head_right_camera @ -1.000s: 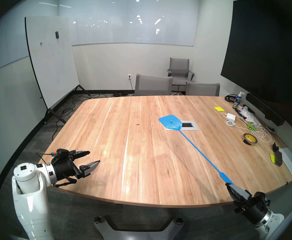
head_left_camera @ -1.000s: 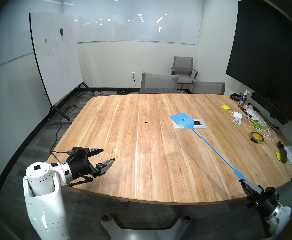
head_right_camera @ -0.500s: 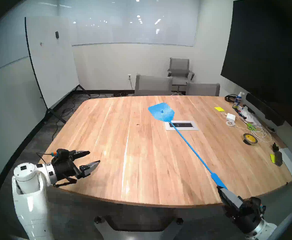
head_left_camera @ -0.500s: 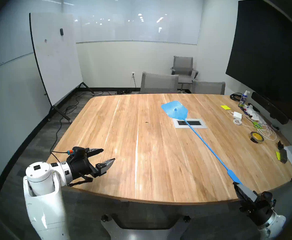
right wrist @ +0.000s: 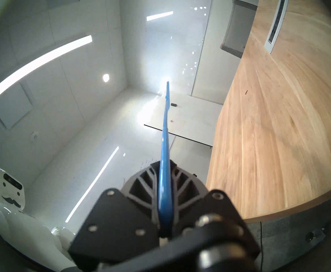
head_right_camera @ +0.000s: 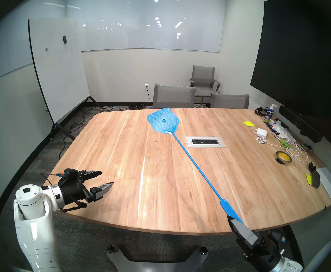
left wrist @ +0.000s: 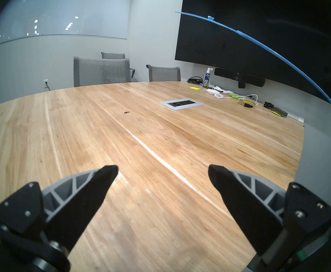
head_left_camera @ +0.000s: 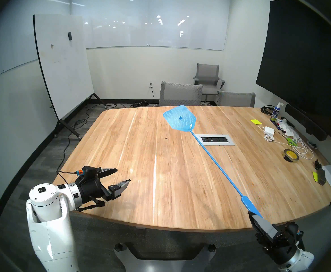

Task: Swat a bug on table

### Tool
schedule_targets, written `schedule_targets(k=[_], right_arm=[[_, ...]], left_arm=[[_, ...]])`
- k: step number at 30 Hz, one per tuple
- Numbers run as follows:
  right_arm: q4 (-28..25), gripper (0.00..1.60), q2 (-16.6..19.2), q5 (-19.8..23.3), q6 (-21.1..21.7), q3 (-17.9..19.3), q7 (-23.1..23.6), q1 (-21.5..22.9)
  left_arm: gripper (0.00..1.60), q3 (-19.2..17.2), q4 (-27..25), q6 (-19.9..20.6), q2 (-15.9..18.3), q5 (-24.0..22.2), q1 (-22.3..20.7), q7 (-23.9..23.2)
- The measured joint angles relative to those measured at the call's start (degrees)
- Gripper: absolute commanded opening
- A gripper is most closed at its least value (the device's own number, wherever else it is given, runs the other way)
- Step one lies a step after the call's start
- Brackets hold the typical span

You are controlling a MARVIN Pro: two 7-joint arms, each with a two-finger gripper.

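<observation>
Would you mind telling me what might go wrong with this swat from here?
1. The swatter head hangs raised, beyond and right of the bug, so a straight drop may miss.
2. The right pincer grips only the handle's end, so the long shaft could flex or twist.

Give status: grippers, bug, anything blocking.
Right gripper shut on blue swatter, head raised. Left gripper open, idle. Bug on table, unswatted. Nothing blocking; outlet panel nearby.
</observation>
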Motion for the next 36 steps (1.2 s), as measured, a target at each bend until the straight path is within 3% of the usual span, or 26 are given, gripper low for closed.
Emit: schedule_targets(k=[12, 28, 36], right_arm=[[-1.48, 0.0, -1.53, 0.56, -0.68, -1.49, -6.71, 3.03], [-6.61, 0.0, -5.03, -3.67, -3.88, -6.69, -11.66, 2.21], [-8.08, 0.0, -6.57, -2.81, -3.82, -8.49, -14.74, 3.24]], left_arm=[[1.6, 0.01, 0.0, 0.0, 0.0, -0.01, 0.0, 0.02], [1.6, 0.01, 0.0, 0.0, 0.0, -0.01, 0.0, 0.03], [1.6, 0.01, 0.0, 0.0, 0.0, -0.01, 0.0, 0.03]])
